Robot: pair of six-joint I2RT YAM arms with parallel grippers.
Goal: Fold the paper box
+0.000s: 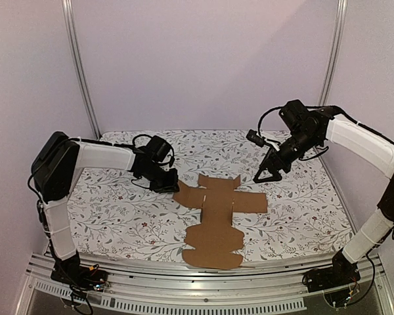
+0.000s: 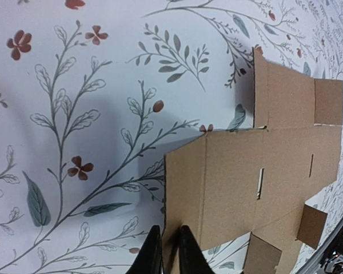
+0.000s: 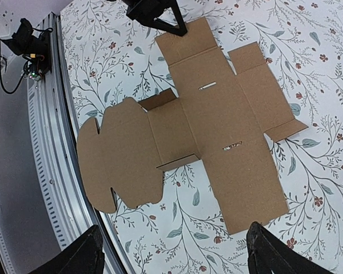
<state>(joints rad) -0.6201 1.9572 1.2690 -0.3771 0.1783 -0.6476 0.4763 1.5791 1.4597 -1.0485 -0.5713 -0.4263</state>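
The paper box [image 1: 217,216] lies unfolded and mostly flat on the floral cloth, a brown die-cut sheet with creased panels and a few small flaps standing up. My left gripper [image 1: 173,188] is down at the sheet's left side flap. In the left wrist view its gripper [image 2: 170,251] has the two black fingers nearly together, pinching the edge of that flap [image 2: 217,188]. My right gripper [image 1: 266,176] hangs above the cloth just past the sheet's right flap. The right wrist view looks down on the whole sheet [image 3: 217,125], with that gripper [image 3: 177,254] wide open and holding nothing.
A metal rail [image 1: 197,272] runs along the table's near edge, close to the sheet's rounded lid end, and also shows in the right wrist view [image 3: 46,142]. Frame posts [image 1: 79,65] and plain walls close in the back and sides.
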